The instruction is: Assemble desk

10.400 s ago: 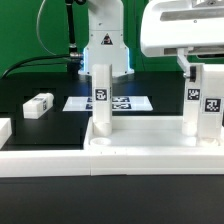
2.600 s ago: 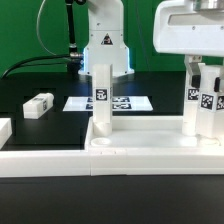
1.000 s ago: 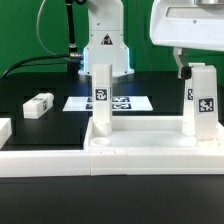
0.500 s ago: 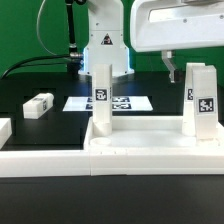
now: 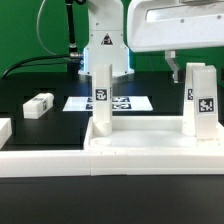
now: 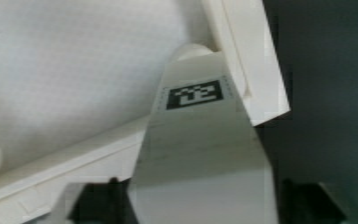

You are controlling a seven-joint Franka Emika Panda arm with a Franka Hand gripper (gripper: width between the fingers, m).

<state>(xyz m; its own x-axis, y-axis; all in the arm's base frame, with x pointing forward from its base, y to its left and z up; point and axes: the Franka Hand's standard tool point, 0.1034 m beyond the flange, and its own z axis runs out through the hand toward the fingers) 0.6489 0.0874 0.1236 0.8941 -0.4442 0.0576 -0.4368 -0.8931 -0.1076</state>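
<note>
Gripper (image 6: 204, 192) jaws part-open, straddling the tagged right leg (image 5: 203, 100). One finger (image 5: 170, 64) sits clear of that leg, upper right of the exterior view. I see nothing gripped. Desk top (image 5: 150, 152) lies across the lower frame, rim up, with right leg and left leg (image 5: 101, 95) upright in it. Spare leg (image 5: 38, 104) lies flat at mid-left.

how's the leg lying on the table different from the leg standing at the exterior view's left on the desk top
Pose: the lying leg rests on its side, while the standing leg is upright.
Place: the lying leg sits on the black table, apart from the desk top; the standing leg rises from that desk top.
Shared: both are white square posts carrying a black-and-white tag.
</note>
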